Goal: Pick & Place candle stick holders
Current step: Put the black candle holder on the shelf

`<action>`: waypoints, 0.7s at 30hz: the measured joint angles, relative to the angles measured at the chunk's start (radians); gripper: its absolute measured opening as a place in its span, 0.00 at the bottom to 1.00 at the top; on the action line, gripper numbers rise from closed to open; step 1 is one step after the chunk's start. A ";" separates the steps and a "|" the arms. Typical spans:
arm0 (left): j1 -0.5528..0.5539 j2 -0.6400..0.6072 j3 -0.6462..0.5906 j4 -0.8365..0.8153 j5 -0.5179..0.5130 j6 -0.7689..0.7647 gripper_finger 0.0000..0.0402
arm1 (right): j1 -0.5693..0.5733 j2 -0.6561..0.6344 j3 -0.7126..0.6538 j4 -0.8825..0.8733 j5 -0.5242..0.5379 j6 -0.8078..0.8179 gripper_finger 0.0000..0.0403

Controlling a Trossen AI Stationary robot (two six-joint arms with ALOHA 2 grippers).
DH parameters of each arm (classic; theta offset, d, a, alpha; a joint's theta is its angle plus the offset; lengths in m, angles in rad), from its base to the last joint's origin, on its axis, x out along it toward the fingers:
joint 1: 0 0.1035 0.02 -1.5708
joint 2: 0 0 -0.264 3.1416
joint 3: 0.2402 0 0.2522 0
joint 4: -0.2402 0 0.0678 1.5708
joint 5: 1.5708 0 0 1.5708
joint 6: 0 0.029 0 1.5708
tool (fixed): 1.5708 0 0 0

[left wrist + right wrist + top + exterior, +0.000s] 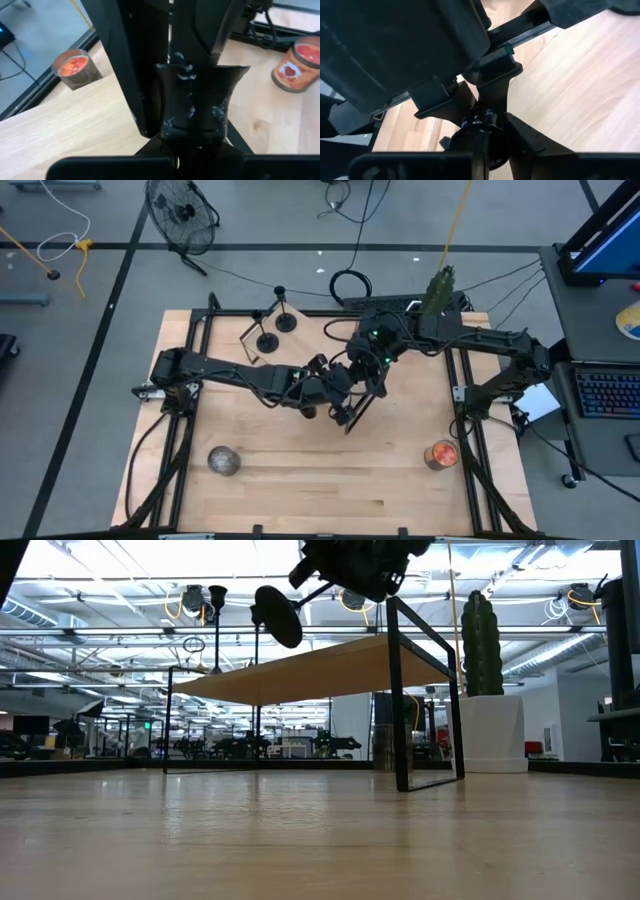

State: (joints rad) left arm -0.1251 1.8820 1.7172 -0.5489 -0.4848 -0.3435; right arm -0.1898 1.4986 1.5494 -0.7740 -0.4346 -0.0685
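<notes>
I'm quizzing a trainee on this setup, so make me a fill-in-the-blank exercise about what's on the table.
1. The left gripper and right gripper meet above the ___ of the table.
2. In the high view, ___ holders stand clear of the arms.
3. The white pot holds a ___.
4. The candle jar is coloured ___.

Missing words: middle; two; cactus; orange.
</notes>
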 joint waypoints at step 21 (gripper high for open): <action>-0.003 -0.030 0.003 0.004 -0.038 -0.027 0.02 | -0.002 -0.044 -0.002 0.052 0.046 0.027 0.23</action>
State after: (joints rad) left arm -0.1286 1.8516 1.7203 -0.5449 -0.5232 -0.3710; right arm -0.1913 1.4547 1.5475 -0.7218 -0.3889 -0.0410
